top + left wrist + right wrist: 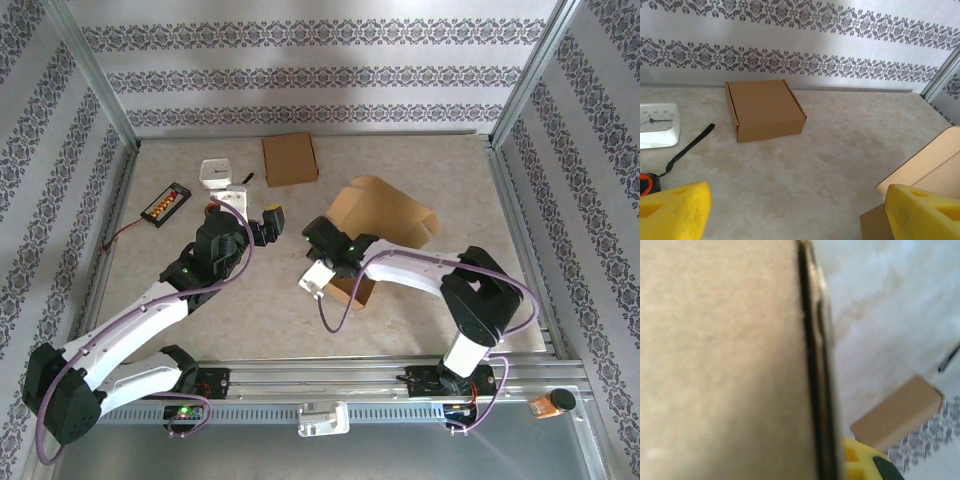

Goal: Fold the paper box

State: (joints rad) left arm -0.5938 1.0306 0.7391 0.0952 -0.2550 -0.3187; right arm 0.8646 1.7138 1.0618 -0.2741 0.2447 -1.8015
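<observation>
The paper box [385,212] lies unfolded right of centre, its brown flaps partly raised. My right gripper [334,252] is at the box's near-left corner, shut on a cardboard wall. In the right wrist view that wall [720,360] stands edge-on beside one yellow finger [860,462]; the other finger is hidden behind it. My left gripper [268,222] hovers to the left of the box, apart from it. It is open, with its yellow fingers [672,210] wide and bare table between them. The box's edge [935,160] shows at the right of the left wrist view.
A closed, folded brown box [290,158] sits near the back wall, also seen from the left wrist [767,107]. A white clock [216,173] and an orange-and-black device [166,203] lie at the back left, with a black strap [690,147] nearby. Metal frame posts bound the table.
</observation>
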